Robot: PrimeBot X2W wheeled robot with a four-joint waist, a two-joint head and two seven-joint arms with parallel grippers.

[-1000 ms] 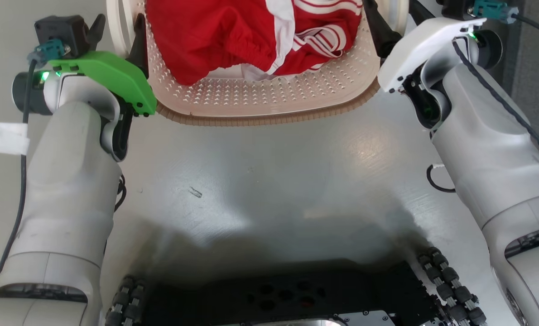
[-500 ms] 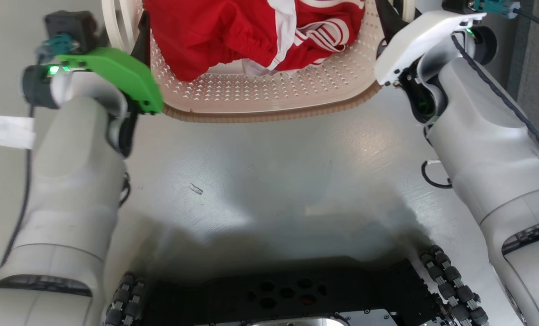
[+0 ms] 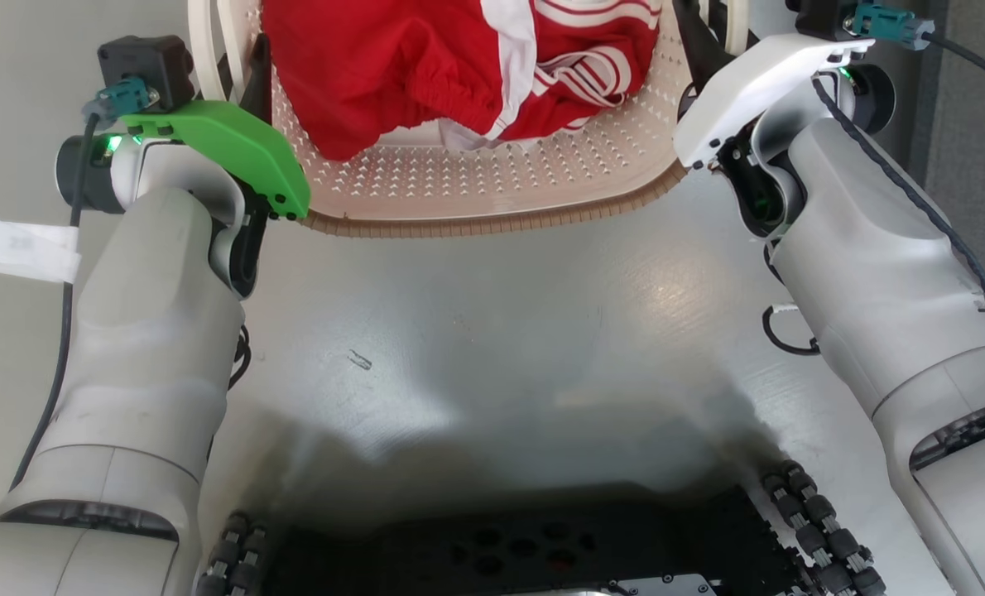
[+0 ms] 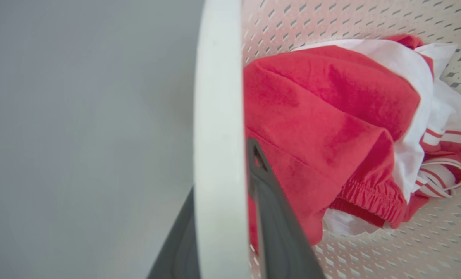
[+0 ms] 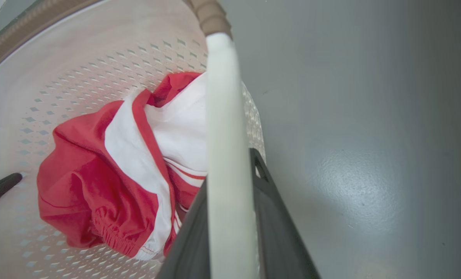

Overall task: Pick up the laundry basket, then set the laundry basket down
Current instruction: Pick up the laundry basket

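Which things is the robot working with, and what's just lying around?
In the job: cream-white perforated plastic laundry basket; left gripper; right gripper, both clamped on it.
Just there: crumpled red-and-white garment in the basket; white strip on the left arm's cable.

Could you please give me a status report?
Left gripper shut on left handle. Right gripper shut on right handle. Basket holds red clothes. White strip on left arm's cable, far left.

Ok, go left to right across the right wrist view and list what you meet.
Left finger tip → red clothes → basket handle, pinched between the right fingers → floor.
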